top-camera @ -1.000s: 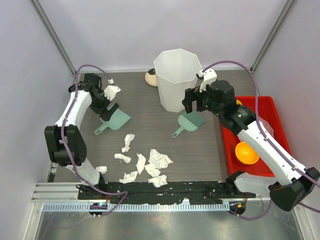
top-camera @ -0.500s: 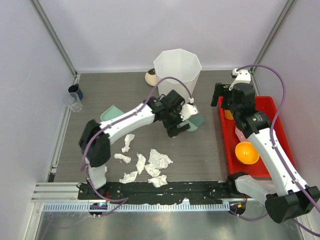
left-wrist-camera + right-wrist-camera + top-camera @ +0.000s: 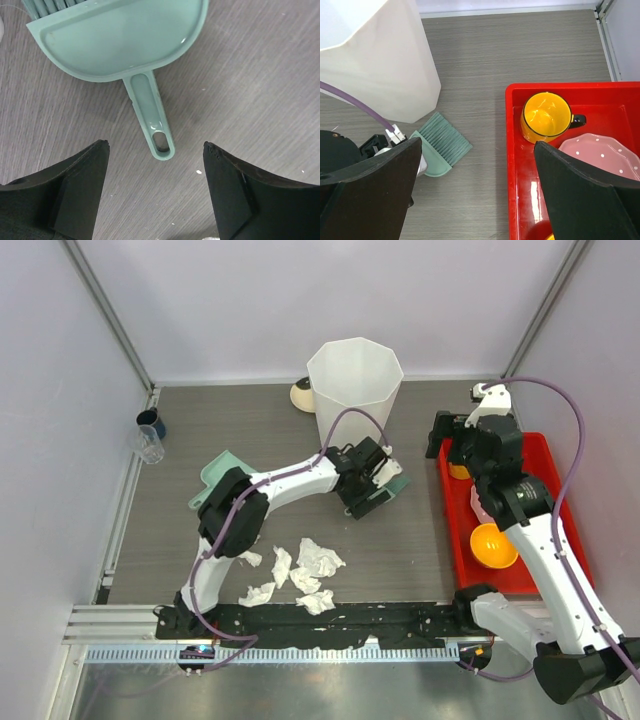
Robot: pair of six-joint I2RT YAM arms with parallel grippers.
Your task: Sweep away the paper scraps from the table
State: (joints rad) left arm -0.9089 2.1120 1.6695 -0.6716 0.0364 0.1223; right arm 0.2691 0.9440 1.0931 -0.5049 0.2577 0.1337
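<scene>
Closer than before, the left gripper (image 3: pixel 155 146) hangs over the handle (image 3: pixel 152 120) of the green brush (image 3: pixel 120 40), jaws spread either side. Over the red tray (image 3: pixel 517 165), the right gripper (image 3: pixel 477 145) has its jaws wide apart. Near the surface (image 3: pixel 250 420) front edge lie the paper scraps (image 3: pixel 318 558), clustered.

bin (image 3: pixel 352 430) by brush (image 3: pixel 444 138), bare table (image 3: pixel 487 150) b4 tray (image 3: pixel 517 175)

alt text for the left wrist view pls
A pale green hand brush lies flat on the grey wood-grain table, its handle end pointing into the gap of the open left hand, which is not touching it. The bristles are cut off at the top edge of the picture.
</scene>
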